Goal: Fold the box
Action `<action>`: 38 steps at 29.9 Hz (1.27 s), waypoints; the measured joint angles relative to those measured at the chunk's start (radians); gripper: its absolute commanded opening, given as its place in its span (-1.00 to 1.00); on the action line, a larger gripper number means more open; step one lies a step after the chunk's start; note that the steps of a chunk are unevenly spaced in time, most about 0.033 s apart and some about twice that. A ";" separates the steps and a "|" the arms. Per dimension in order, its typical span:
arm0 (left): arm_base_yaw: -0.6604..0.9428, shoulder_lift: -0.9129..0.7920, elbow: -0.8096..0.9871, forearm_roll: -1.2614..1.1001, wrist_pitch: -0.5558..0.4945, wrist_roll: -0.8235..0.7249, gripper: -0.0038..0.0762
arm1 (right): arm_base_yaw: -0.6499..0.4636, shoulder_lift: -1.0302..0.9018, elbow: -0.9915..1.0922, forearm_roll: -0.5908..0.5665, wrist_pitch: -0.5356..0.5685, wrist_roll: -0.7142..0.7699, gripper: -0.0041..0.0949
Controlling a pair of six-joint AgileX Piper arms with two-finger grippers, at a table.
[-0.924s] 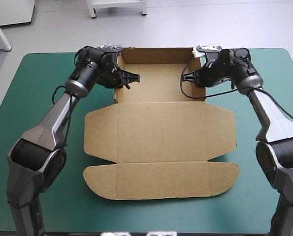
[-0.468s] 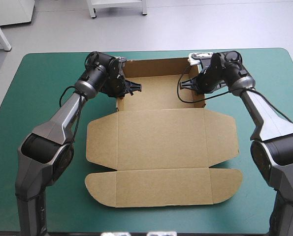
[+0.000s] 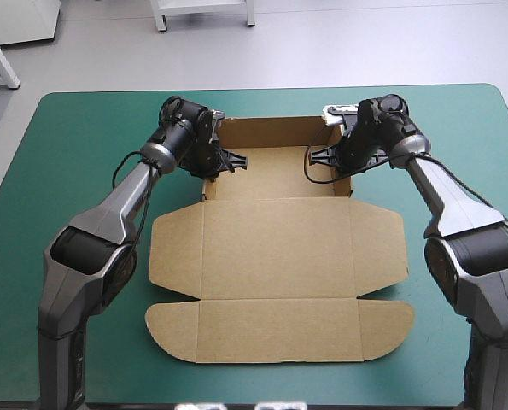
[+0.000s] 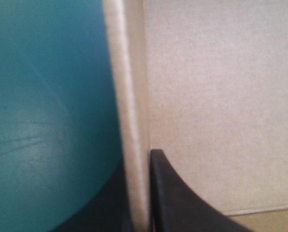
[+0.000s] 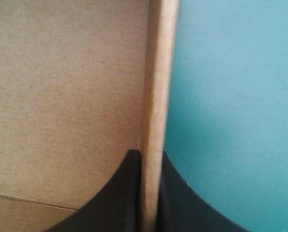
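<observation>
The brown box [image 3: 275, 248] lies at the middle of the table, an open tray with its lid flat. The tray sits at the 12 o'clock end, with its far wall [image 3: 275, 130], left wall [image 3: 206, 181] and right wall [image 3: 353, 175] standing. The lid panel and its round-ended front flap [image 3: 279, 329] are spread toward 6 o'clock on the teal-green cover [image 3: 83, 137].

The left gripper [image 3: 228, 160] is at the tray's 9 o'clock side. Its arm runs up from 7 o'clock, with the wrist bent so the black fingers point down. The left wrist view shows this gripper [image 4: 137, 166] pinching the left wall's pale edge [image 4: 131, 96], with one finger on the inner board [image 4: 216, 96] and the other on the cover side [image 4: 47, 96].

The right gripper [image 3: 322, 156] mirrors it at 3 o'clock. Its arm rises from 5 o'clock, with the wrist turned toward 9 o'clock. In the right wrist view its fingers [image 5: 151, 155] are pressed against both faces of the right wall [image 5: 156, 72], with the tray floor [image 5: 66, 96] on one side and the cover [image 5: 231, 96] on the other.

From above, both wrists hide the tray's far corners. In each wrist view the outer finger is a dark shape that is hard to make out, and the finger bases are cut off.
</observation>
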 measured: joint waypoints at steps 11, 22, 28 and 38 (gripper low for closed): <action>0.000 0.008 -0.005 0.001 -0.002 0.011 -0.92 | 0.000 0.005 -0.006 -0.002 0.002 -0.005 -0.90; -0.001 0.002 -0.048 -0.005 -0.018 0.078 0.64 | 0.001 -0.002 -0.022 -0.013 0.002 -0.045 0.38; 0.000 -0.020 -0.079 0.007 -0.005 0.097 0.65 | 0.001 -0.038 -0.078 -0.030 0.029 -0.038 0.41; -0.001 -0.255 -0.081 0.114 0.005 0.118 0.48 | 0.001 -0.175 -0.098 -0.059 0.100 -0.031 0.41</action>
